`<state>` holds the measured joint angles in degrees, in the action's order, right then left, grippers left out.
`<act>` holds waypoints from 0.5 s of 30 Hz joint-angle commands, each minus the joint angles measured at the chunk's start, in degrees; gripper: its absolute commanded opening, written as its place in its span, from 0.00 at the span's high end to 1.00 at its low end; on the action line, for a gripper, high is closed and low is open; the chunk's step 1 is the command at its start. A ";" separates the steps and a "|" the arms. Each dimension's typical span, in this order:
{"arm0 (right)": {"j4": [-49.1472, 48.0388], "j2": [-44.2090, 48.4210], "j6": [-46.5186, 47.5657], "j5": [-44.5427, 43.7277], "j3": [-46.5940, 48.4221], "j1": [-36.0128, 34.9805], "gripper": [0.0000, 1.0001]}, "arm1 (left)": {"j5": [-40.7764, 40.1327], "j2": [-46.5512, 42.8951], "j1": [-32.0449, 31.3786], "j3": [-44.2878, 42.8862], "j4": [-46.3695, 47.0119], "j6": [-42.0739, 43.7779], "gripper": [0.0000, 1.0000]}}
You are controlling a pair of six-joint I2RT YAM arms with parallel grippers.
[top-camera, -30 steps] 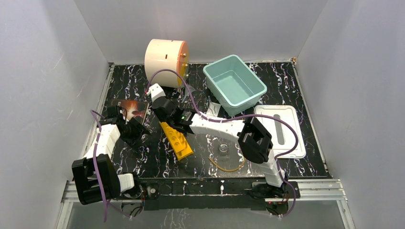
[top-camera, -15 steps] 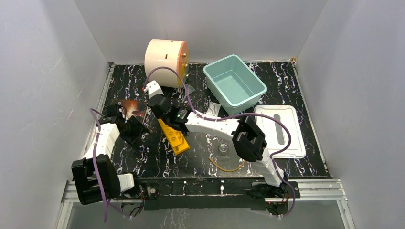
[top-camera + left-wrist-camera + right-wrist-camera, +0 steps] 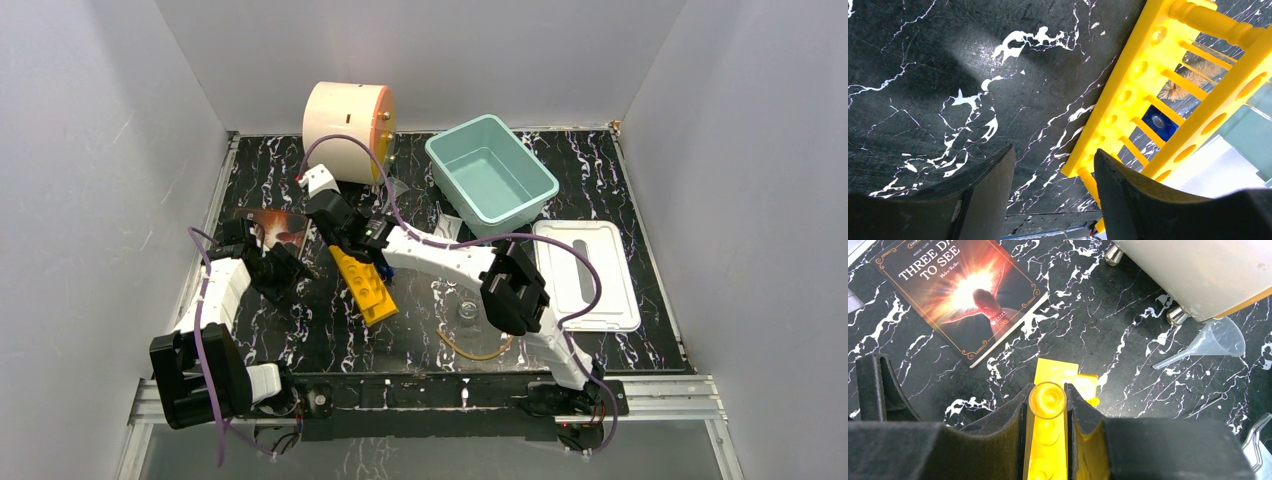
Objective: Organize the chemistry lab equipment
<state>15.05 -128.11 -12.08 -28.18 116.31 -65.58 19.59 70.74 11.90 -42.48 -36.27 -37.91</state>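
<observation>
The right gripper [image 3: 1047, 390] reaches across to the left half of the table [image 3: 300, 330]. Its fingers are pinched narrow on a round yellow knob at the far end of the yellow tube rack [image 3: 368, 290], which lies slanted just left of the table's centre. The left gripper [image 3: 1053, 152] hangs low just beside the rack, fingers apart with nothing between them. A clear funnel [image 3: 1220, 340] lies on its side by the cream drum [image 3: 1198, 275] near the far edge. Toward the near edge sit a small glass dish [image 3: 467, 308] and a tan rubber loop [image 3: 478, 348]. A book [image 3: 963, 295] lies near the left edge.
</observation>
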 commanded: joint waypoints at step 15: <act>6.70 -0.46 -1.05 3.06 9.93 0.28 0.32 | 1.92 -1.04 0.49 -1.26 -1.78 0.76 0.41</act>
<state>20.95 -129.97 -12.32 -27.11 120.25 -65.58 19.99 70.74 11.90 -42.48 -36.32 -37.89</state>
